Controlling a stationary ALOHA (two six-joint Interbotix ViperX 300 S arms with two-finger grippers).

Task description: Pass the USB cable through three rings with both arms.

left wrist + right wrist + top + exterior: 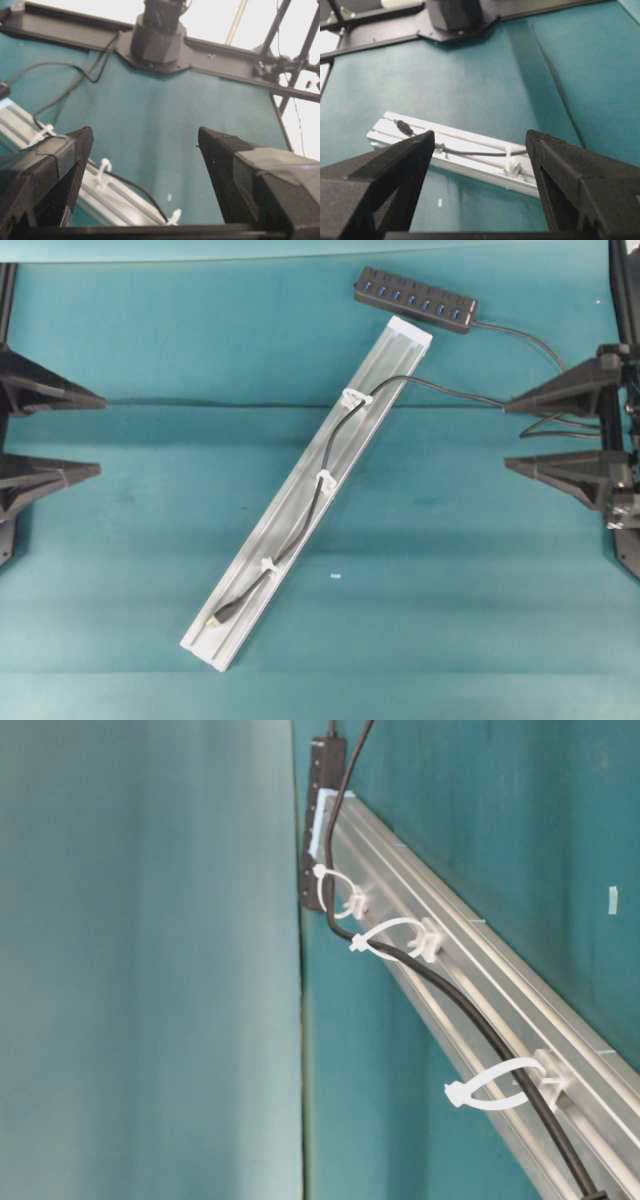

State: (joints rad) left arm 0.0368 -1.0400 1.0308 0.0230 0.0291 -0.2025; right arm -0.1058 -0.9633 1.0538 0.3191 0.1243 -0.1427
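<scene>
Three rings (325, 480), small white loop clips, sat spaced along the aluminium rail (290, 540) in the overhead view, and the USB cable (318, 502) ran through all of them, its plug lying on the rail near the lower-left end. The rail lay diagonally on the teal desk (150, 540). A black hub (415, 300) rested just beyond the rail's upper end, and a tiny white scrap (335, 576) lay on the cloth right of the rail. The left gripper (102, 434) stood at the left edge and the right gripper (505, 436) at the right edge, both well apart from the rail, jaws wide apart and holding nothing.

At table level, the rail (480, 980) ran away into the distance with the cable (470, 1015) threaded under each white loop (490, 1085); the hub (320, 810) stood at the far end. Teal cloth filled the rest.

From the left wrist, the two fingers (50, 175) were spread wide over the teal surface (165, 140), with the rail (115, 205) and its clips below. The opposite arm's base (157, 35) and a black frame stood against a bright background.

From the right wrist, the fingers (395, 175) were likewise spread, framing the rail (470, 160), the cable (475, 152) and its plug (402, 127). A crease crossed the cloth (555, 80).
</scene>
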